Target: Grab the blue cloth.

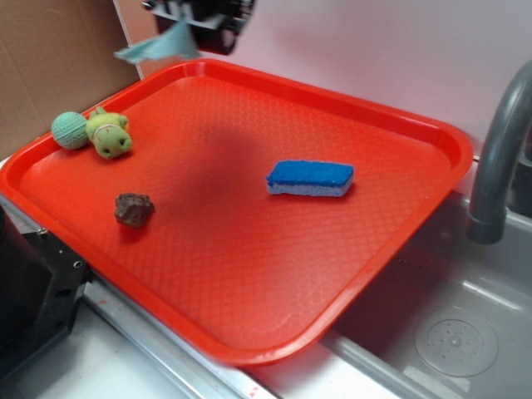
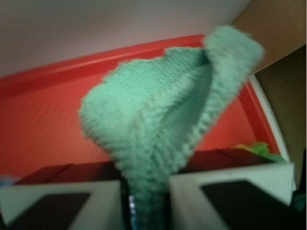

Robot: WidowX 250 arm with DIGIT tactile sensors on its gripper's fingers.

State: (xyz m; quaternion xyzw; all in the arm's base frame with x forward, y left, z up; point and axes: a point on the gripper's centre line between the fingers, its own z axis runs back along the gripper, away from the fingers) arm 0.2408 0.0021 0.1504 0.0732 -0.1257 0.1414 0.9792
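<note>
A: Red tray point(image 1: 249, 274) over sink; sponge point(image 1: 309, 178), rock point(image 1: 133, 209), plush toy point(image 1: 106, 133) on it.
B: Gripper point(image 2: 146, 203)?
A: Clamped on blue cloth point(image 2: 158, 110), lifted above tray's far edge.

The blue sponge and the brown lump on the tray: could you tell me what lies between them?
Nothing: in the exterior view only bare red tray separates the blue sponge from the brown lump.
</note>
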